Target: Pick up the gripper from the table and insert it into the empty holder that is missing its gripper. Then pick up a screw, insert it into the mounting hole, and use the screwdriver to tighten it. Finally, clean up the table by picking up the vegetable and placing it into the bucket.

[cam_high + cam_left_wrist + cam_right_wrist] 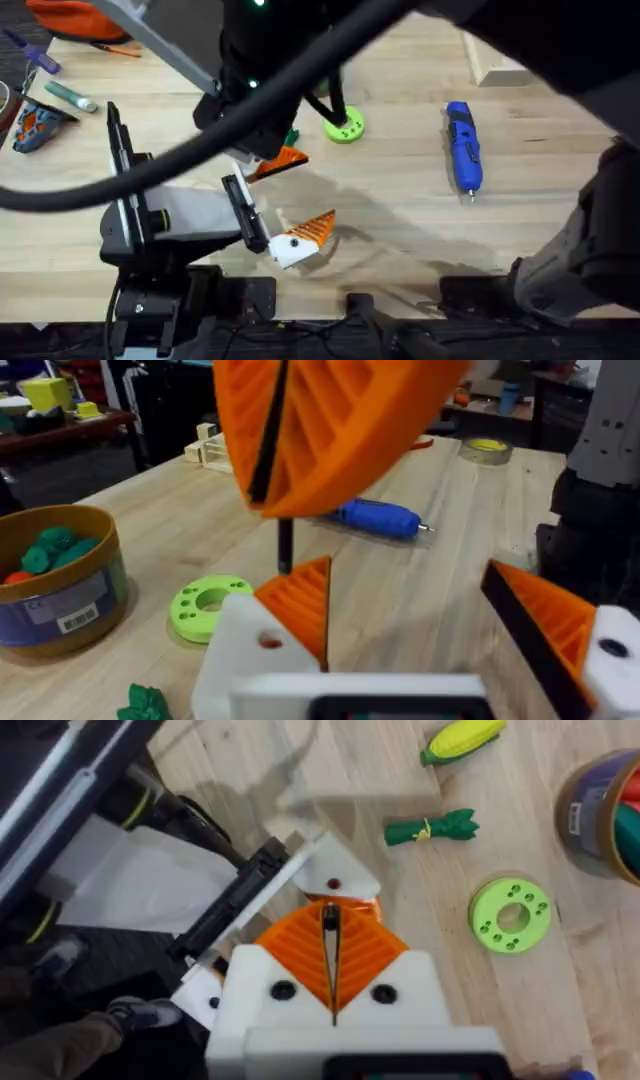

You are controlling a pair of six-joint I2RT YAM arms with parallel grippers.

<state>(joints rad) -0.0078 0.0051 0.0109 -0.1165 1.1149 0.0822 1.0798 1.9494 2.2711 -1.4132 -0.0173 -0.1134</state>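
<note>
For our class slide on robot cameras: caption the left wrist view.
Open left gripper faces the blue screwdriver, green disc and bucket on the table.

Table (400, 210) — pale matt wood; screwdriver (464, 145) — glossy blue plastic.

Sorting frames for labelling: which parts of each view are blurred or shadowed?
Overhead: a dark arm close under the camera smears across the top, shadowing the pale plank table. Left wrist: the near orange wedge-shaped fingertip is blurred. Right wrist: mostly sharp.

Blue pen-shaped screwdriver (463, 146) lies flat on the pale plank table (400, 215); tan bucket (55, 585) stands upright, holding vegetables
</note>
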